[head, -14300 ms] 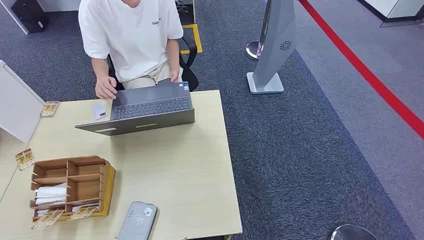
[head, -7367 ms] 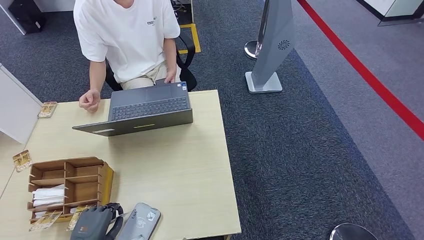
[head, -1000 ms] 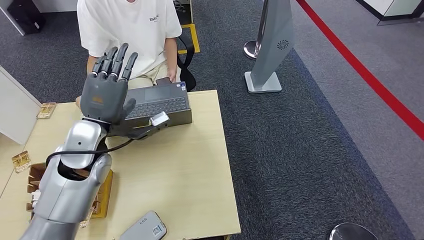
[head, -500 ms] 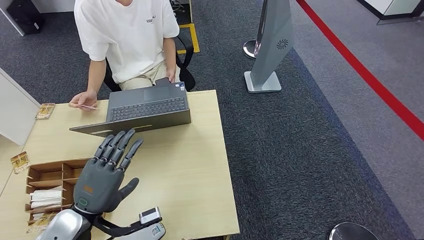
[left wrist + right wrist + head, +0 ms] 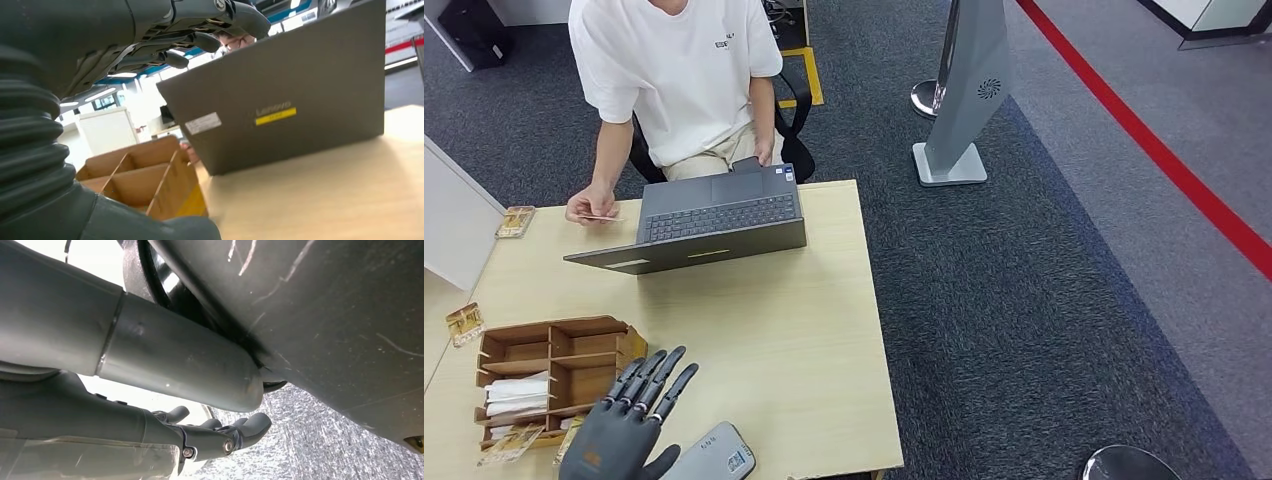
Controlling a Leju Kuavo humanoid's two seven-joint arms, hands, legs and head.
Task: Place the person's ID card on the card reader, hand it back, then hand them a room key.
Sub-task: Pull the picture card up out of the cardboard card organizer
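Card (image 5: 600, 216) sits pinched in the person's hand (image 5: 590, 205) at the far left of the surface (image 5: 804, 330), just beside the laptop (image 5: 699, 225). I see my left hand (image 5: 624, 430) low over the near edge, empty with its fingers (image 5: 662, 378) held out straight, between the wooden organizer (image 5: 544, 375) and the reader (image 5: 714, 455), which lies at the near edge just beside that hand. My right hand (image 5: 220, 437) hangs over carpet with fingers loosely curled, and I cannot tell whether it holds anything.
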